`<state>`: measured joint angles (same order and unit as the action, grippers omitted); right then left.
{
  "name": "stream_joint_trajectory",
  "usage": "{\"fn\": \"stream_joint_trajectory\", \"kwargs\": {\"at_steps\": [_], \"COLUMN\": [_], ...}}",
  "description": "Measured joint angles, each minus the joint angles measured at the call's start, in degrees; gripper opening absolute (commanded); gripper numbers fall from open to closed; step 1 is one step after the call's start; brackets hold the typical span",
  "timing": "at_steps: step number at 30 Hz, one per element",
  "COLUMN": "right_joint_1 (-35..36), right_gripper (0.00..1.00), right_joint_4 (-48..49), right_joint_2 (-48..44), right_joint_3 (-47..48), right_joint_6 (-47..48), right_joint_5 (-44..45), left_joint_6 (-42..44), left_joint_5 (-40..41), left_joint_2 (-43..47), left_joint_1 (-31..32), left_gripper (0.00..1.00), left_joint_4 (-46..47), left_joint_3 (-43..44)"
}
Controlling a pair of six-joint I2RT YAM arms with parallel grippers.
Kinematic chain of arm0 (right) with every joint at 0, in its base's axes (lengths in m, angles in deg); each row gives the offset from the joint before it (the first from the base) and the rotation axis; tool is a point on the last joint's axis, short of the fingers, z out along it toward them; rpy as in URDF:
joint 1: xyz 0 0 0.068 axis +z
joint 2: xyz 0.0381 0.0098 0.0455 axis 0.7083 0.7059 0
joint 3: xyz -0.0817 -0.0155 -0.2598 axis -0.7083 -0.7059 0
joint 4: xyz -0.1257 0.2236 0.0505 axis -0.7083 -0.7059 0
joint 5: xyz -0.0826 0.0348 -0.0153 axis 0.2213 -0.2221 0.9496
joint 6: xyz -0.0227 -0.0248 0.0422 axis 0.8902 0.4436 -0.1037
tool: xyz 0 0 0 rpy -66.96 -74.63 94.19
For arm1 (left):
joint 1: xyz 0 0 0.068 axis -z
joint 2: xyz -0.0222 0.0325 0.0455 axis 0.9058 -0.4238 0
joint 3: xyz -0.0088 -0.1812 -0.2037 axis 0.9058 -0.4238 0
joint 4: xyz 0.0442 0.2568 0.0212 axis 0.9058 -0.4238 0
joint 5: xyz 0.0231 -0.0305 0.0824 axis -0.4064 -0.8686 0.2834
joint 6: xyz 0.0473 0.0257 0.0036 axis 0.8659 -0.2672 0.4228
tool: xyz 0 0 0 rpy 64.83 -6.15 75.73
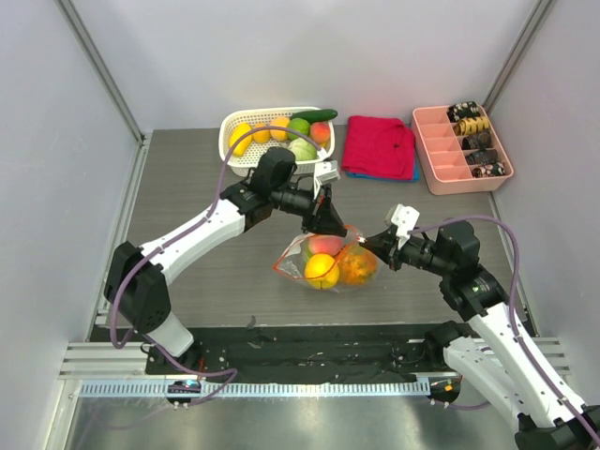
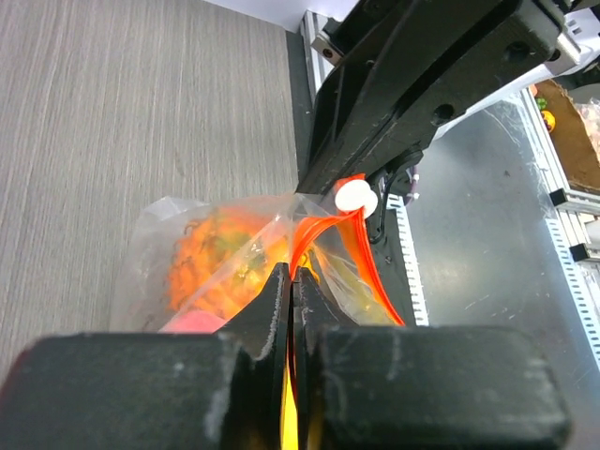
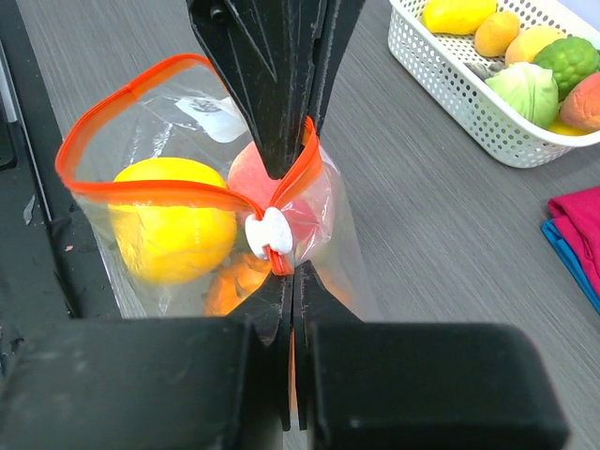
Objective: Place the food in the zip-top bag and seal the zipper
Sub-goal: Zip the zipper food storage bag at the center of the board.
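Clamping is recorded at both claws. The right gripper (image 3: 292, 279) is seen at the lower centre of its wrist view with jaws drawn together on the zipper (image 3: 141, 191), just under the white tab (image 3: 267, 232). The left gripper (image 2: 291, 286) is likewise pinched onto the same orange-red strip, at the lower centre of its own view. From the right wrist its tips are seen at the top centre, meeting the strip directly above the tab. The two pinch points lie just beside each other.

Outward from the pinch, the strip is spread into a wide loop toward the left of the right wrist frame, so the mouth is not closed there. The zip-top bag (image 1: 330, 267) is located at the middle of the top view, held up between the claws. Its underside is apparently resting on the table (image 1: 178, 178), though contact is not clearly shown.

Contents noted through the clear film: a yellow round piece (image 3: 169, 230), a pink piece (image 3: 251, 183), a frilly orange piece (image 2: 211, 258). Loading is judged done for these. Sealing is judged not done: the lips have yet to be brought together and pressed shut along the whole loop. More toy fruit is noted in the white basket (image 1: 228, 139) at the upper centre of the top view; it is not counted here.
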<state>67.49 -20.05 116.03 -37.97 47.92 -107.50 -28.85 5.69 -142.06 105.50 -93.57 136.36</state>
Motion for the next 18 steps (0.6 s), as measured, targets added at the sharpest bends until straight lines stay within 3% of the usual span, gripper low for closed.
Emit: {"fn": "stream_joint_trajectory", "kwargs": {"at_steps": [1, 2, 3, 8, 13, 18], "right_joint_1": [0.0, 0.0, 0.0, 0.0, 0.0, 0.0], "right_gripper": [0.01, 0.01, 0.01, 0.01, 0.01, 0.01], "right_joint_4": [0.0, 0.0, -0.1, -1.4, -3.9, -5.9], "right_joint_2": [-0.1, -0.3, -0.5, -1.7, -1.7, -0.9], "right_joint_3": [0.0, 0.0, 0.0, 0.4, 2.3, 4.1], "right_joint_6": [0.0, 0.0, 0.0, 0.1, 0.1, -0.1], "right_joint_5": [-0.1, -0.2, -0.3, -0.9, -1.6, -1.9], "left_joint_6": [0.0, -0.1, 0.0, 0.3, 5.0, 14.2], "left_joint_5": [0.0, 0.1, 0.1, 1.6, 6.2, 11.8], "left_joint_2": [-0.1, -0.2, -0.2, 0.2, 5.6, 12.1], "left_joint_1": [0.0, -0.1, -0.2, -1.9, -2.9, 4.1], "left_gripper": [0.09, 0.33, 0.45, 0.69, 0.71, 0.74], "left_joint_4": [-0.1, -0.3, -0.5, -1.5, -1.7, -3.5], "left_joint_3": [0.1, 0.3, 0.4, 0.6, -0.2, 0.2]}}
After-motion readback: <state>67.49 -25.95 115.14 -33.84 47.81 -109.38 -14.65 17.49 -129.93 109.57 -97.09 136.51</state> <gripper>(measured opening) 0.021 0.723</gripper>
